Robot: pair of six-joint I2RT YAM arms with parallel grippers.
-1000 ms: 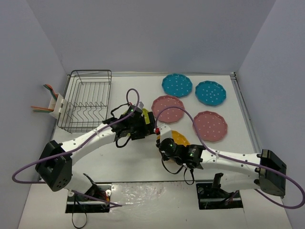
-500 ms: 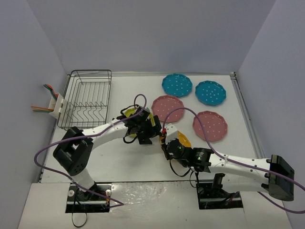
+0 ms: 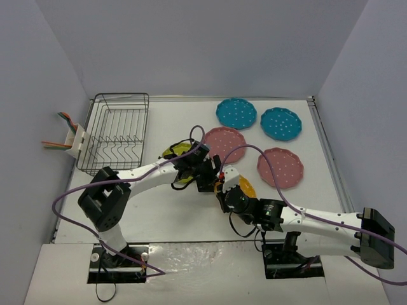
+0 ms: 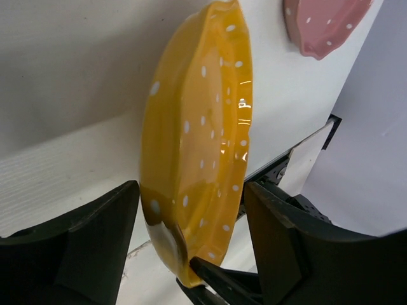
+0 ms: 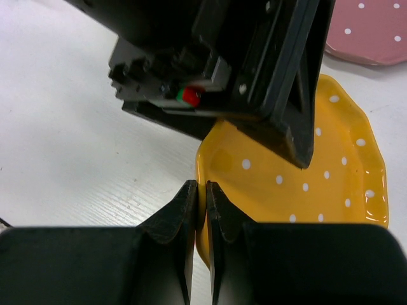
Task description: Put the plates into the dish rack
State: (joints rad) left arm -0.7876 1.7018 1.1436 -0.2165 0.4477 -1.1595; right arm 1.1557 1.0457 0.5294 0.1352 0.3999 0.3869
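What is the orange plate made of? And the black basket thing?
The orange plate is probably glazed ceramic, though it might be hard plastic. It looks smooth and glossy, with bright glints near its wavy rim. The rack looks like thin metal wire with a black coating, just skinny bars with open gaps.

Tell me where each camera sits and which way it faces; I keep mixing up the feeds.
Top external: fixed above and behind the bases, looking down on the table; both arms and the dish rack show.
Left wrist: on the left arm, looking between its open fingers at the orange plate.
Right wrist: on the right arm, looking along its fingers, shut on that plate's rim.
Shared: both wrist views show the orange plate and a pink plate.
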